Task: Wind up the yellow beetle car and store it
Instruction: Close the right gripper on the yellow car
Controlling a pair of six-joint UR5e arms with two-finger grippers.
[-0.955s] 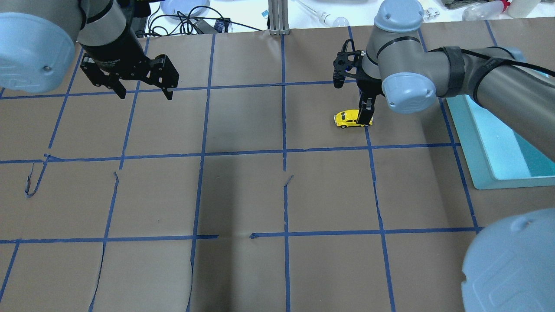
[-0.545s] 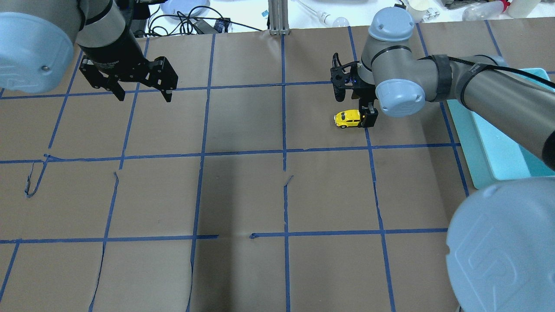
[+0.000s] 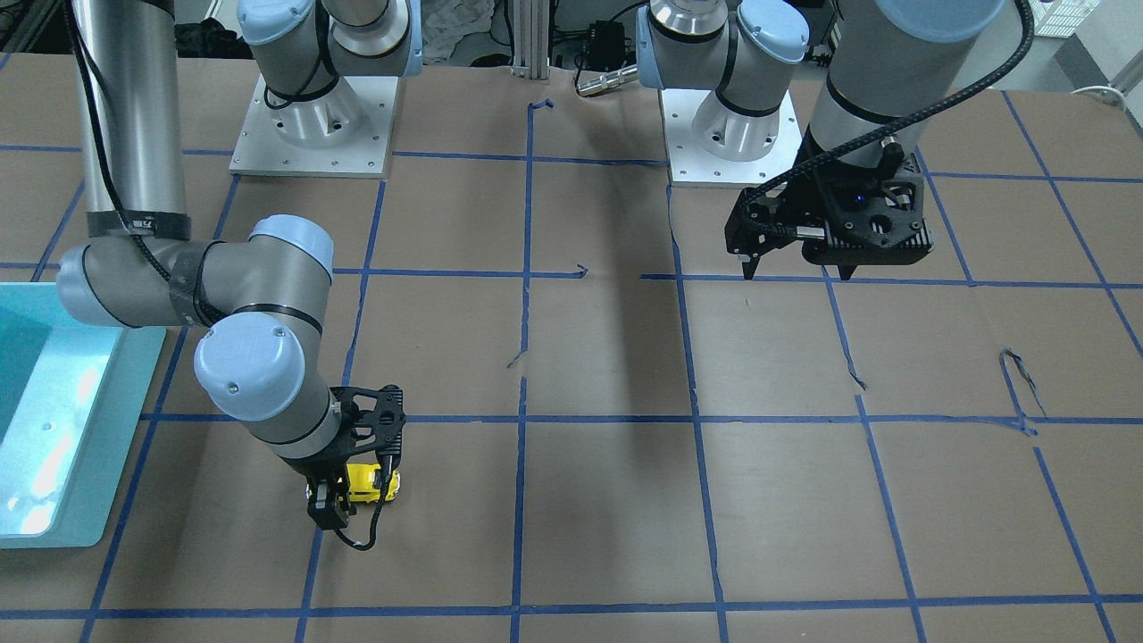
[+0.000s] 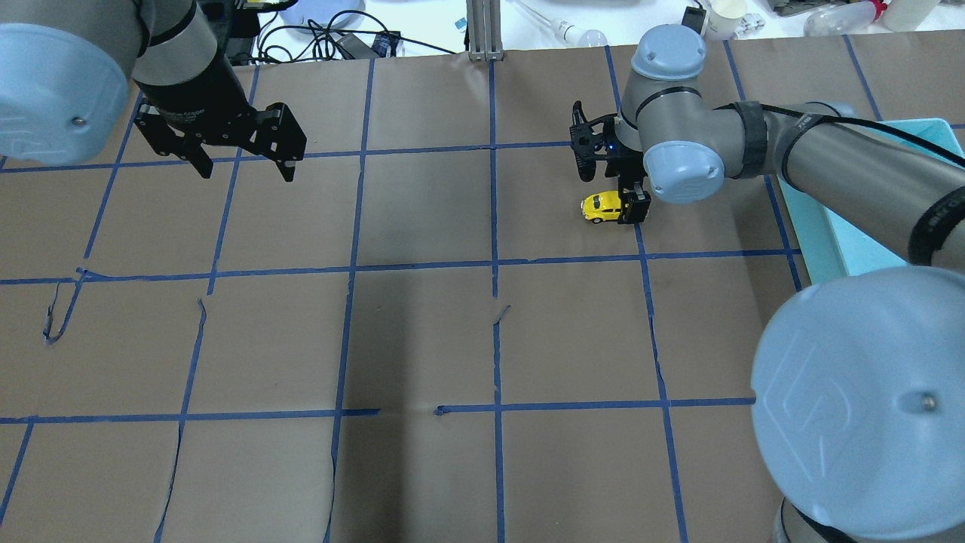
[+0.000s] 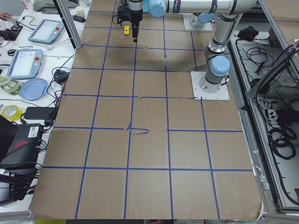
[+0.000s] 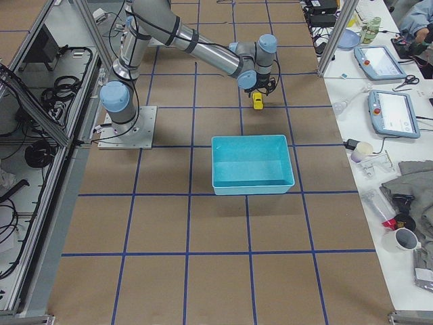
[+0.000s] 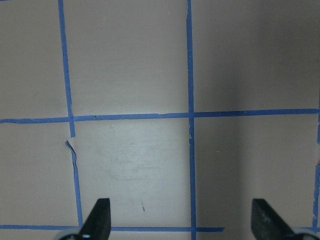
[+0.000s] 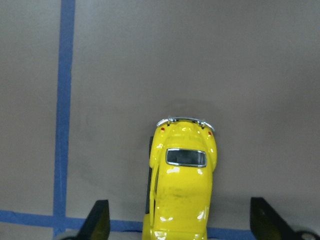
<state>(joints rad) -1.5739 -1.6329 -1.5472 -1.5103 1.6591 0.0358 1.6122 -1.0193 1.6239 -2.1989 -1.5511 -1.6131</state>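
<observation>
The yellow beetle car (image 4: 601, 206) stands on the brown paper table, far right of centre. It also shows in the front view (image 3: 368, 482) and fills the lower middle of the right wrist view (image 8: 182, 185), rear bumper pointing up. My right gripper (image 4: 611, 192) is open and low over the car, one finger on each side, not touching it (image 8: 181, 222). My left gripper (image 4: 247, 173) is open and empty, hovering at the far left; its wrist view (image 7: 182, 222) shows only bare paper and blue tape.
A teal bin (image 4: 818, 226) stands at the table's right edge, just right of the car, also in the right side view (image 6: 254, 162). Blue tape lines grid the paper. Cables, tablets and clutter lie beyond the far table edge.
My right arm has swung its elbow forward and brought the open gripper lower around the car. The car has stayed put. The left gripper has barely shifted.
</observation>
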